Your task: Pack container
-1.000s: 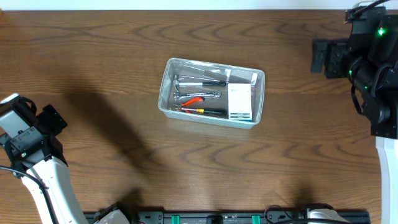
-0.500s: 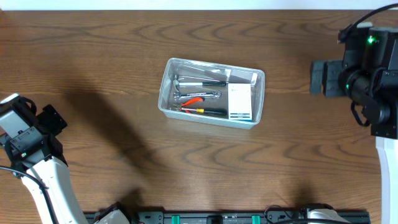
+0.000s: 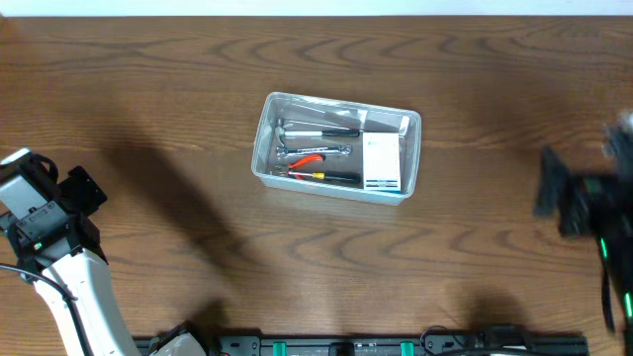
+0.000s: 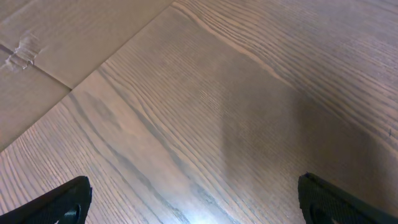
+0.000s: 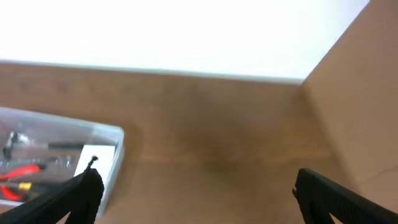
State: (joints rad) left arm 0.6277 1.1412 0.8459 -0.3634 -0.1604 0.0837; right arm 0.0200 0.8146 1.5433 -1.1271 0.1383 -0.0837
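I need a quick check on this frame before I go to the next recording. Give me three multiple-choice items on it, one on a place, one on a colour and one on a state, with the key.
1. Where does the container sit on the table?
A. near the middle
B. at the far left edge
C. under the right arm

2. What colour is the box at the container's right end?
A. black
B. white
C. green

3. How do the jaws of the left gripper stand?
A. shut on a tool
B. shut on nothing
C. wide apart, nothing between them

Key:
1 A: the overhead view shows it mid-table, well away from the edges.
2 B: the box is white and lies beside the tools.
3 C: the left wrist view shows only bare wood between them.
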